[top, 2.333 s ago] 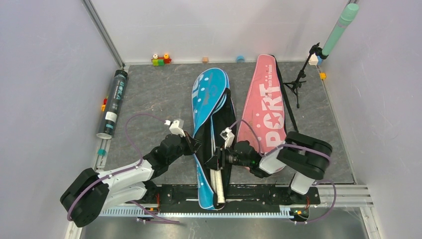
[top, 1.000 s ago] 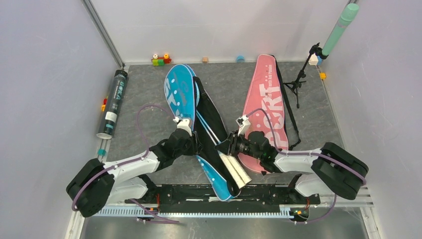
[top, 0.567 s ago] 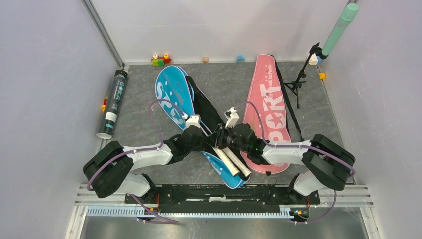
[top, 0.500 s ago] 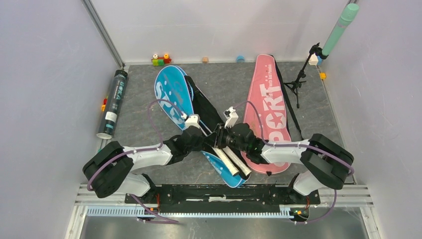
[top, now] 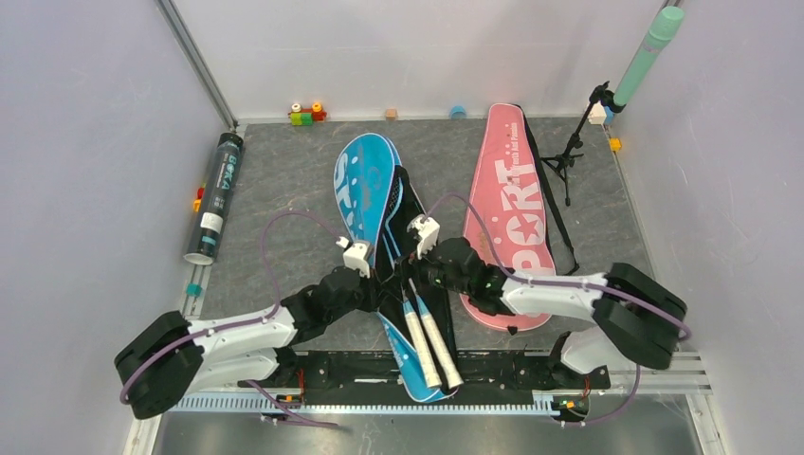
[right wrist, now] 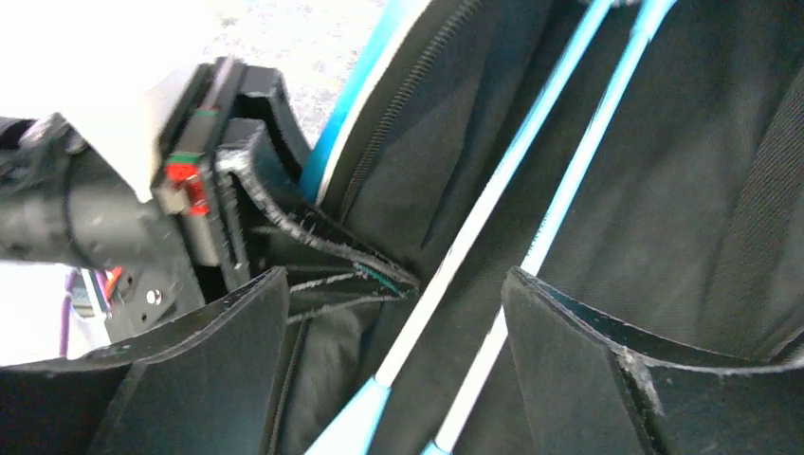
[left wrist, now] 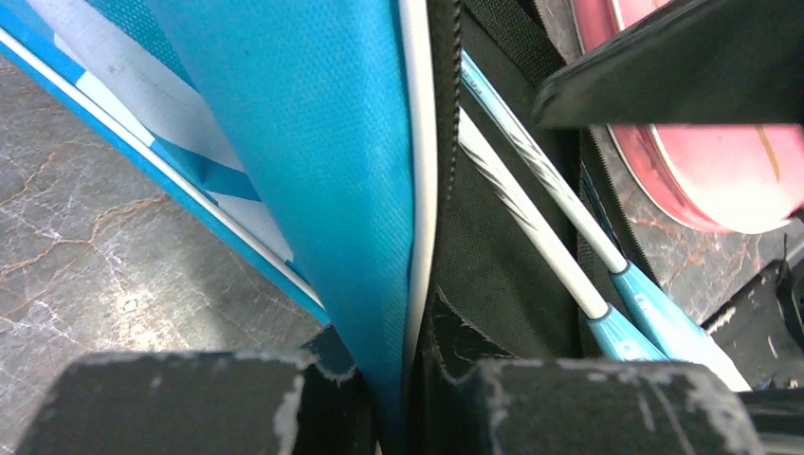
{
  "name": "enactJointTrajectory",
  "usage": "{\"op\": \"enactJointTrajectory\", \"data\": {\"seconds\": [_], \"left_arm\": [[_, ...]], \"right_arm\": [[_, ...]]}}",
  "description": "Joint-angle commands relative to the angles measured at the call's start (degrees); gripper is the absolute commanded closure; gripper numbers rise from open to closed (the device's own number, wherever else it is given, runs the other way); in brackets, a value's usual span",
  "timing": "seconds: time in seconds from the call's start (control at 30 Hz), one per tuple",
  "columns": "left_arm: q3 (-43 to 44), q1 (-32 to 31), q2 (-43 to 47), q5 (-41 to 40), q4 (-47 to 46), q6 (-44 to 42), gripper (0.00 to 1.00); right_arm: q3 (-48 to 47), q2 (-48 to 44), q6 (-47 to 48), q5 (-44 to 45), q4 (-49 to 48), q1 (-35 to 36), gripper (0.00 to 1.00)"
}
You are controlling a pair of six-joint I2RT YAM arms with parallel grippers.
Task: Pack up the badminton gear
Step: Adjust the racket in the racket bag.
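**Step in hand:** seating the two rackets in the blue bag before closure.

**Position of parts**
- The blue bag lies open at the middle of the bench, narrow end toward the arm bases.
- Both rackets lie side by side on the black lining, shafts parallel, white handles at the near end.
- The pink bag lies flat just to the right.
- The dark tube lies well apart at the left edge.

**Gripper state**
- Left gripper: clamped on the edge of the blue flap, beside the zip.
- Right gripper: jaws apart, straddling both shafts without touching either.

**Procedure, judged from this position**
1. Hold the flap high enough that the zip edge clears the shafts.
2. With the right gripper, confirm that both handles sit inside the bag outline. Nudge along the shaft line, not across it.
3. Lift the right gripper straight out before lowering the flap, so that no shaft is trapped in the zip.
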State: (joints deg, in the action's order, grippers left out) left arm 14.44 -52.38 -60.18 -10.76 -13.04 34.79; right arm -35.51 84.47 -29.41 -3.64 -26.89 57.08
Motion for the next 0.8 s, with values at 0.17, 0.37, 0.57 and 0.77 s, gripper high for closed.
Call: {"op": "enactJointTrajectory", "data": {"seconds": [0.17,0.37,0.57,0.77], "left_arm": [[-4.29,-0.17,12.37,3.56,-9.34,-7.44,0.98],[-3.90,-0.08,16.93,4.96,-5.61,-5.78,0.98],[-3.21,-0.07,15.46,3.91,-4.45,-4.10,0.98],[-2.89,-0.08,13.69,3.63,-4.37,-3.47,0.98]], "right_arm": [[7.99,-24.12,24.75,11.81,8.96,0.93,0.04],[16.34,-31.10,20.97,18.19,8.75,-0.32,0.04],[9.73,-20.56,7.74,19.75,15.33,-0.09,0.36],[4.41,-9.29,14.21,18.56,11.51,0.31,0.36]]}}
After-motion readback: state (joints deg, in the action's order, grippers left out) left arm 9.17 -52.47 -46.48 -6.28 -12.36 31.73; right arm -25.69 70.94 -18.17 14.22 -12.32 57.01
